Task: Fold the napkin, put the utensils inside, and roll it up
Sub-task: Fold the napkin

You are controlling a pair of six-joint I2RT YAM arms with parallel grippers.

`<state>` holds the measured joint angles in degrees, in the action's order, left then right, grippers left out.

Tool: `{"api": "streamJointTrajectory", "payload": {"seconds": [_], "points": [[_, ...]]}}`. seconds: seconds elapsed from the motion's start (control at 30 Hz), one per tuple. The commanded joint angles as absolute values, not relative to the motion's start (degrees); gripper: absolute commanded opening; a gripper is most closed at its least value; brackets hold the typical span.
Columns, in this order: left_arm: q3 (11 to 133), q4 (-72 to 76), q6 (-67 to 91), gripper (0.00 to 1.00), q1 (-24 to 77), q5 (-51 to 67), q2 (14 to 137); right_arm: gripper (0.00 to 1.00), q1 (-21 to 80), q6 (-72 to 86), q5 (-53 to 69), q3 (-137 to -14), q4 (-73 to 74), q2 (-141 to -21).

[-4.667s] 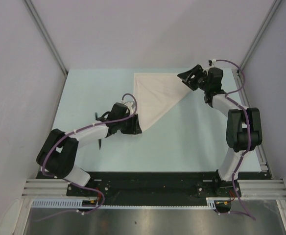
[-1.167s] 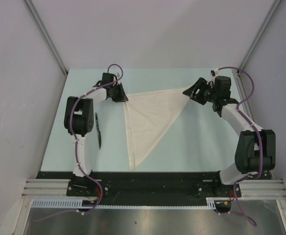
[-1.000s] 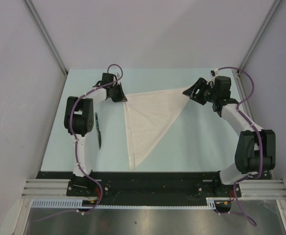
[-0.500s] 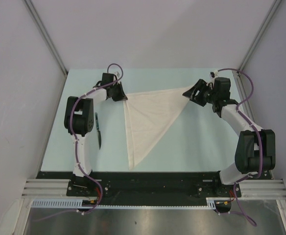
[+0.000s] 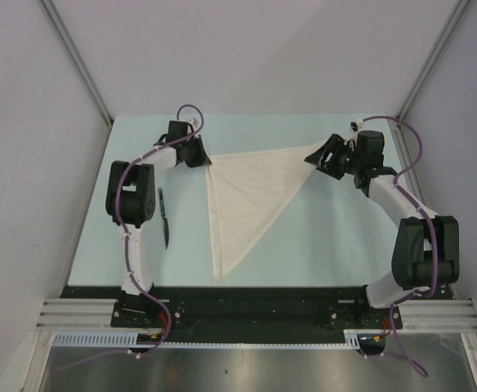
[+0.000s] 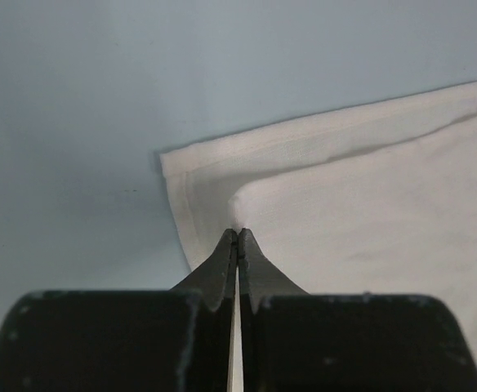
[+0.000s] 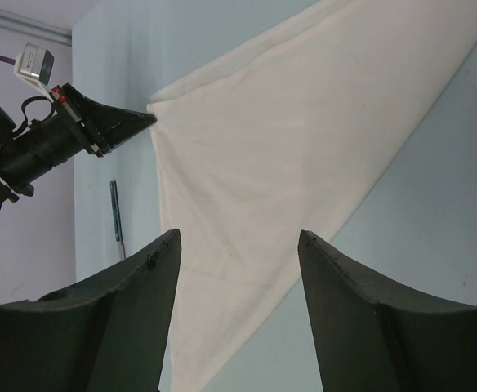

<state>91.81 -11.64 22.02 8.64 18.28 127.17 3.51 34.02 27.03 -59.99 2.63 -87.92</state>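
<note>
Nearest, the napkin (image 5: 242,200) lies flat on the pale blue table (image 5: 328,237), folded into a triangle. Its sharpest corner points toward the arm bases, and its long left edge runs almost straight from near to far. The other long edge slants away to the far right, and the short far edge runs left to right.

Left of the napkin and clear of it lies the knife (image 5: 164,219), slim and dark. Its long axis runs near to far, roughly parallel to the napkin's left edge. It lies just beside the upright link of the left arm (image 5: 128,196). From the right wrist it shows as a thin dark strip (image 7: 116,211) beyond the cloth's left edge.

At the napkin's far left corner is the left pincer (image 5: 204,161), fully closed. From its own wrist, the fingertips (image 6: 229,245) meet at the corner of the upper cloth layer, with the hemmed lower layer showing just beyond. Whether any cloth is pinched between them cannot be told.

At the far right corner is the right pincer (image 5: 314,155), its jaws wide apart and nothing between them. Its wrist view looks across the white cloth (image 7: 287,139) to the left pincer (image 7: 151,119) opposite. Nothing lies on the napkin between the two pincers.

Grey walls (image 5: 247,57) close in the table beyond.
</note>
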Motion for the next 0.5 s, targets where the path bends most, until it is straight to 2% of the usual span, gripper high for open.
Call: {"api": "streamJointTrajectory", "payload": {"seconds": [0.0,0.47], "points": [[93.2,-9.8,21.5,0.0,7.7,18.4,123.9,0.64,3.1,33.6,27.8,-60.2,1.9,-88.1],[96.1,-10.5,20.0,0.0,6.9,18.5,125.2,0.64,3.1,33.3,27.8,-60.1,2.3,-88.4]]}}
